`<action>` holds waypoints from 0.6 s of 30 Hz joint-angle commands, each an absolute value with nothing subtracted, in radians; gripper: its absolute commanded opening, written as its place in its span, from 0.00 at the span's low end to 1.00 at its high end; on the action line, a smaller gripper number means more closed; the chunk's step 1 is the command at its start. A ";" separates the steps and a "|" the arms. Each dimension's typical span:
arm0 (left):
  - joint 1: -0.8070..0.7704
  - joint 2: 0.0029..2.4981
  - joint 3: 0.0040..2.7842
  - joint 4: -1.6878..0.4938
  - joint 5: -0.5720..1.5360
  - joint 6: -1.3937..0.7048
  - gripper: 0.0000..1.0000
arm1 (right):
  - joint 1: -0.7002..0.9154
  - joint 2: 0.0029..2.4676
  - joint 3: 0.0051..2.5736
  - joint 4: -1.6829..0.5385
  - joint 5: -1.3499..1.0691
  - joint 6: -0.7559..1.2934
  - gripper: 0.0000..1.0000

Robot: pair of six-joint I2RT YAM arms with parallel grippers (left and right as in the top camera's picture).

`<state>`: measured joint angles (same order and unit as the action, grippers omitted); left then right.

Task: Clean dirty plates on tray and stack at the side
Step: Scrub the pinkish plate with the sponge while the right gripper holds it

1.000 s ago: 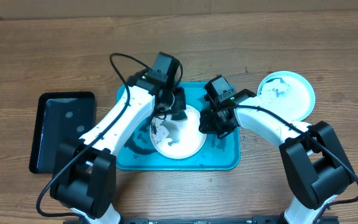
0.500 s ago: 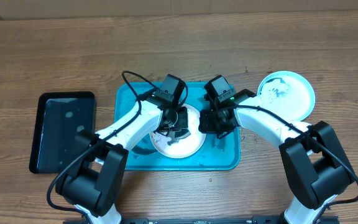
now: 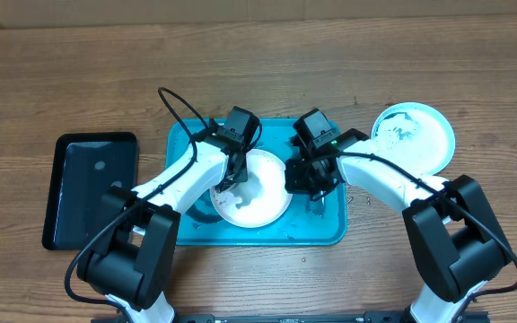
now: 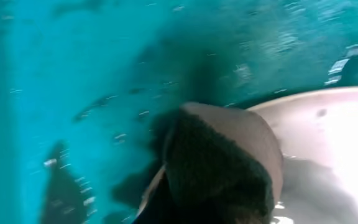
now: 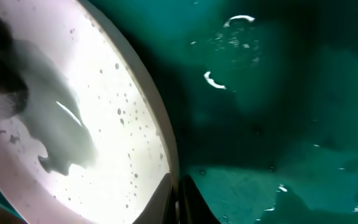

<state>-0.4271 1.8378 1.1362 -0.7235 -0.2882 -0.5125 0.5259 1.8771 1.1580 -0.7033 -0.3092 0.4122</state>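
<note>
The white plate (image 3: 260, 199) stands tilted on the turquoise tray (image 3: 326, 229), wet and speckled with small dark spots in the right wrist view (image 5: 73, 118). My right gripper (image 3: 296, 182) is shut on its right rim (image 5: 178, 198). My left gripper (image 3: 234, 172) is at the plate's far-left rim, shut on a dark sponge (image 4: 219, 165) that presses against the plate's edge (image 4: 340, 137); its fingers are hidden behind the sponge. The light-blue-rimmed plate (image 3: 413, 136), with smears, lies on the table right of the tray. The yellow-green-rimmed plate is not in view.
A smaller black tray (image 3: 92, 188) lies on the wooden table left of the turquoise tray. The tray floor is wet (image 5: 291, 93) (image 4: 73, 74). A dark arc (image 3: 203, 208) shows on the tray left of the white plate.
My left gripper with the sponge moved from the plate's middle to its far-left rim. My right gripper keeps its hold on the plate's right rim.
</note>
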 commanded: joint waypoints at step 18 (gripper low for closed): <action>-0.428 1.851 1.351 -0.927 0.405 -0.305 0.04 | 0.516 1.875 1.158 -0.702 -0.264 0.423 0.04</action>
<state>-0.4015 1.8423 1.3960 -0.9535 0.1814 -0.3332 0.5186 1.8771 1.1572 -0.7143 -0.2649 0.4118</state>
